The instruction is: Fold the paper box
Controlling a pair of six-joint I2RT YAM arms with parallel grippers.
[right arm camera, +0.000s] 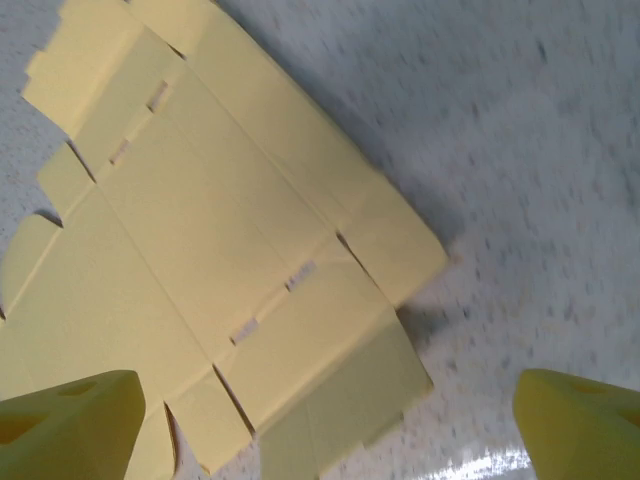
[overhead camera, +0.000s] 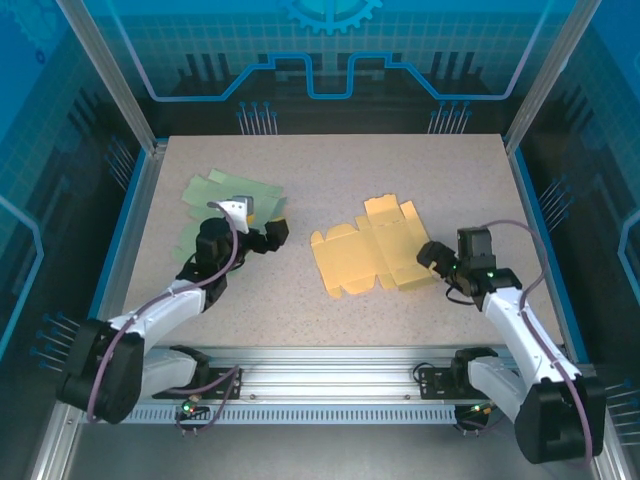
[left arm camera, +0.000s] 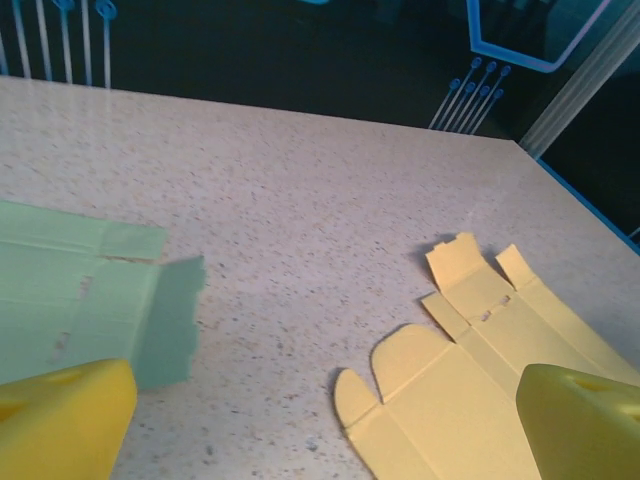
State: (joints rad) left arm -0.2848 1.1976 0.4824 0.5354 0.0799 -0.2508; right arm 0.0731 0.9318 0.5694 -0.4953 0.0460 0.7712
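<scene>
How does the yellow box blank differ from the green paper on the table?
The yellow box blank is one sheet, near the middle of the table; the green paper looks like several overlapping sheets, toward the far left. Both lie unfolded.

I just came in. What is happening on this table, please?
Two robot arms are about to fold a paper box. The yellow box blank lies mostly flat in the middle of the table, and no side is folded up yet. The right tool is open, close to the blank's right edge, and holds nothing. The left tool is open too, beside some green blanks on the left.
</scene>
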